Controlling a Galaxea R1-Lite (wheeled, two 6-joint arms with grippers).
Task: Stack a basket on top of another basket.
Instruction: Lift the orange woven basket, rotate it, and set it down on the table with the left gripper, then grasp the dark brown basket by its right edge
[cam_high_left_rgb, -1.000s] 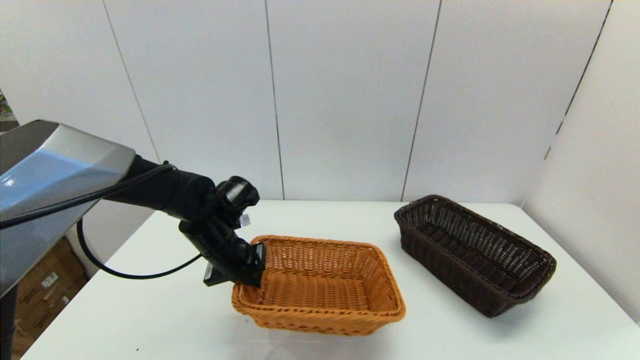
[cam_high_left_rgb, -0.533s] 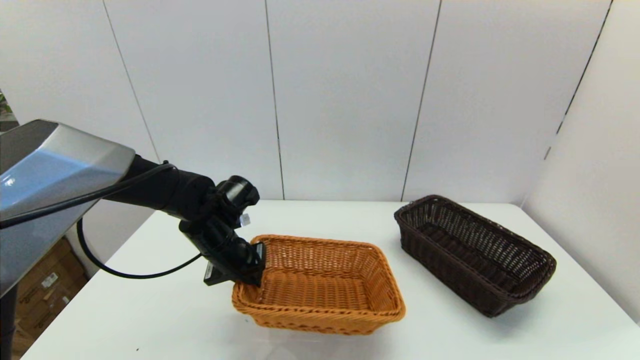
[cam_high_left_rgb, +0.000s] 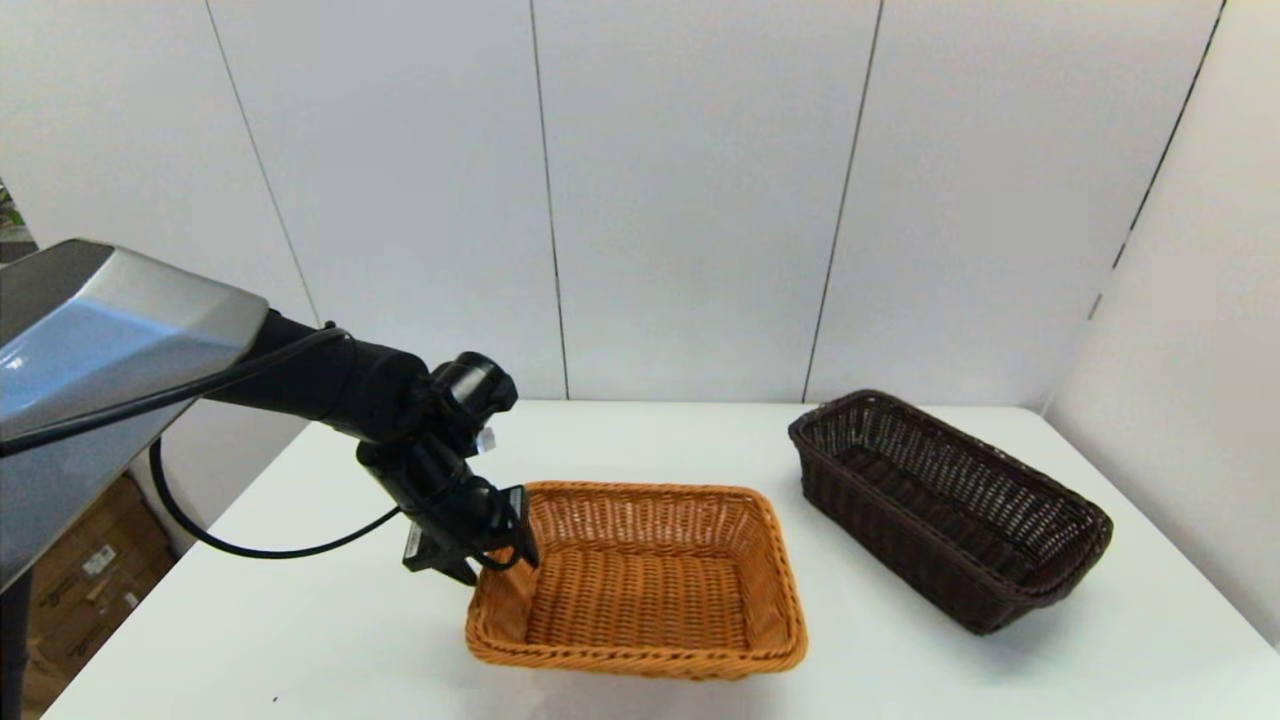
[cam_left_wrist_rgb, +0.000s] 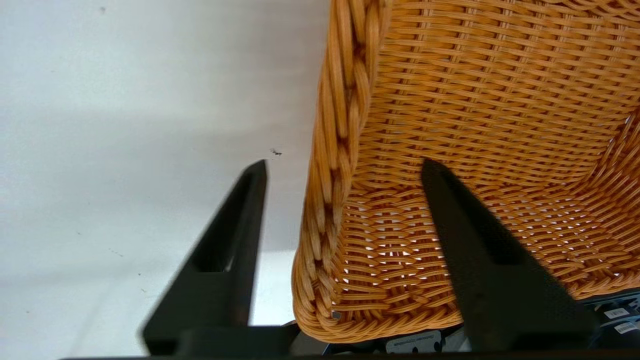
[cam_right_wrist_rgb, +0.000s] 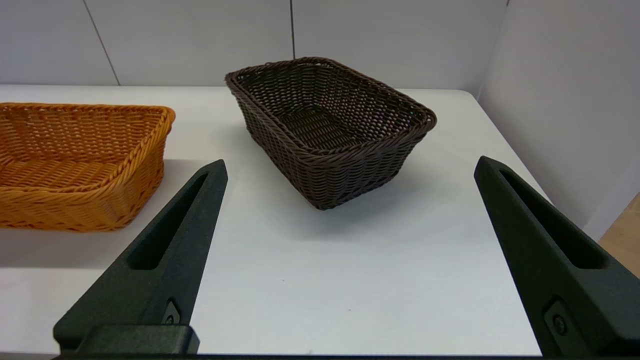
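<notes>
The left gripper (cam_high_left_rgb: 500, 560) is spread apart, with one finger on each side of the braided rim of the orange woven wicker basket (cam_high_left_rgb: 640, 585) on the white bench (cam_high_left_rgb: 300, 620). The dark brown woven wicker basket (cam_high_left_rgb: 950, 505) sits well apart. The right gripper (cam_right_wrist_rgb: 350, 260) is wide apart, holding nothing.

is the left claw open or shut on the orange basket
Open. The left claw straddles the orange basket rim, one finger outside and one inside, with visible gaps between each finger and the wall.

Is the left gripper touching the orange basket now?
Apart. The left wrist view shows the left gripper open astride the orange basket rim, with gaps beside both fingers.
</notes>
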